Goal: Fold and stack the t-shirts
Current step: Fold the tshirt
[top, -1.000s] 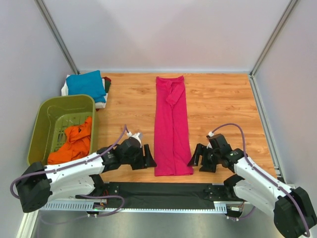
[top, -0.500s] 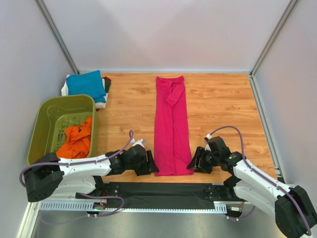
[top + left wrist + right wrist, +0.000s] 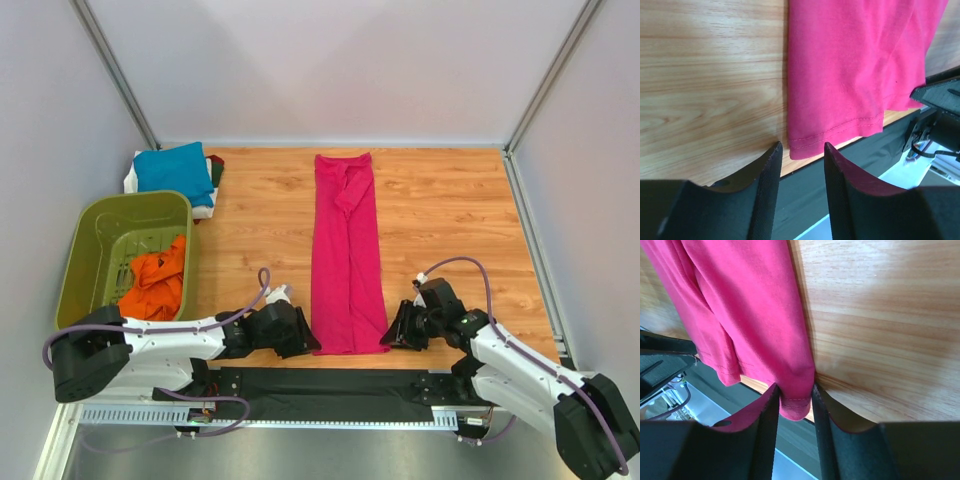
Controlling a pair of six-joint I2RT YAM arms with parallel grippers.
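A magenta-pink t-shirt (image 3: 346, 250), folded into a long narrow strip, lies down the middle of the wooden table. My left gripper (image 3: 308, 342) sits low at the hem's near-left corner. In the left wrist view it (image 3: 802, 145) is open, and the hem corner (image 3: 805, 145) lies just at its fingertips. My right gripper (image 3: 390, 338) is at the near-right corner. In the right wrist view it (image 3: 795, 386) is closing on the bunched hem corner (image 3: 796, 405). An orange t-shirt (image 3: 155, 285) lies in the basket. A teal-blue t-shirt (image 3: 175, 168) tops a pile with a white one (image 3: 204, 210) at the back left.
An olive-green plastic basket (image 3: 100, 215) stands at the left edge. A black mat (image 3: 320, 385) runs along the near table edge, right in front of the hem. Grey walls enclose the table on three sides.
Both grippers slid inward to the shirt's near hem corners and narrowed. The right one is closing on its corner; the left one's jaws are narrower but still apart.
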